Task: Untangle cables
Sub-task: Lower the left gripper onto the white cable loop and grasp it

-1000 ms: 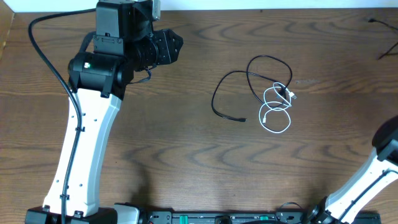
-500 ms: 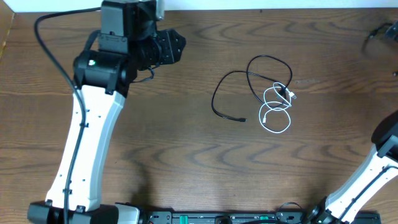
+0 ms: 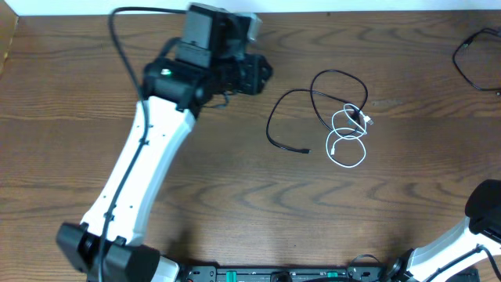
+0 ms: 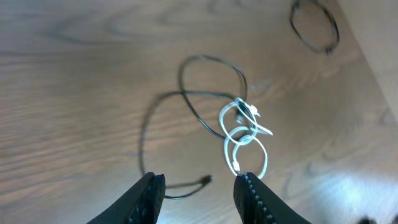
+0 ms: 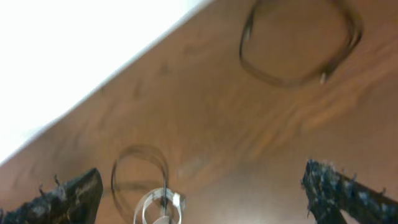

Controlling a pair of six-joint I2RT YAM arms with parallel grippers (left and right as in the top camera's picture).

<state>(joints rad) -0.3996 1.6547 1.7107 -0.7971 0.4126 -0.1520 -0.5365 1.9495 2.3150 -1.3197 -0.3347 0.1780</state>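
The black cable (image 3: 268, 129) and the white cable (image 3: 348, 135) lie tangled on the wooden table, right of centre. The white one forms two small loops over the black one's right end. My left gripper (image 3: 264, 72) hovers just left of them, up the table. In the left wrist view it (image 4: 199, 186) is open with nothing between its fingers, and the black cable (image 4: 144, 143) and white cable (image 4: 247, 138) lie ahead on the table. My right gripper (image 5: 200, 180) is wide open and empty, with the white loops (image 5: 160, 208) blurred below it. The overhead view does not show it.
A separate dark cord loop (image 3: 468, 61) lies at the far right near the back edge; the right wrist view shows this loop (image 5: 280, 79) too. The right arm's base (image 3: 485, 215) sits at the front right corner. The table's (image 3: 235, 196) back edge meets a white wall.
My left arm has swung right, bringing its gripper close to the tangled cables. The right arm has raised its gripper. The dark loop at far right now lies still.
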